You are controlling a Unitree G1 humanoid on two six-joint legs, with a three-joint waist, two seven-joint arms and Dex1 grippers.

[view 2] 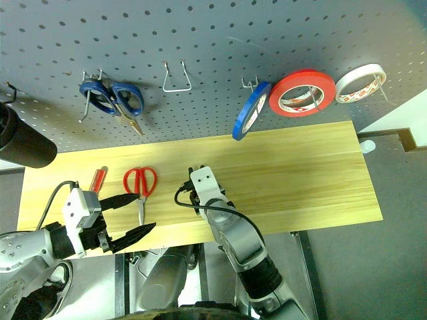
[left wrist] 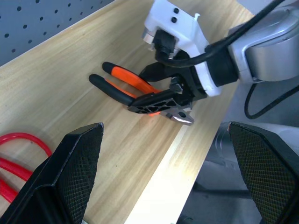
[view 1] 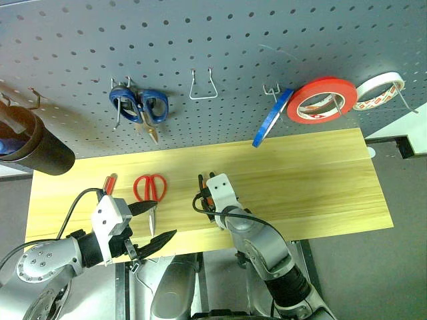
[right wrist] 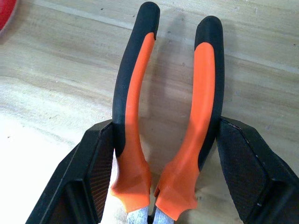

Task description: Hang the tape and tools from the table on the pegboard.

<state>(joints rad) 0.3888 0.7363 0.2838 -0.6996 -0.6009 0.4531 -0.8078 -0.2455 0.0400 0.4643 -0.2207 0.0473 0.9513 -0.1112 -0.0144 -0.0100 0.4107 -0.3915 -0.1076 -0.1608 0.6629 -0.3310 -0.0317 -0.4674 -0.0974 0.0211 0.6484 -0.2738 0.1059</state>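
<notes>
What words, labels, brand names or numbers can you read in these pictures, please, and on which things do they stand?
No text can be read in any view.
White tape roll: reddish marks around its inner core, too small to read.
Red-orange tape roll: marks on its inner core, too small to read.
Pliers, red scissors, blue scissors: no lettering visible.

Both eye views look down from the head onto the surface [view 1: 320, 173] and pegboard [view 1: 220, 40]. The left wrist view faces the pliers [left wrist: 126, 86] from nearby. The right wrist view sees them close up.
</notes>
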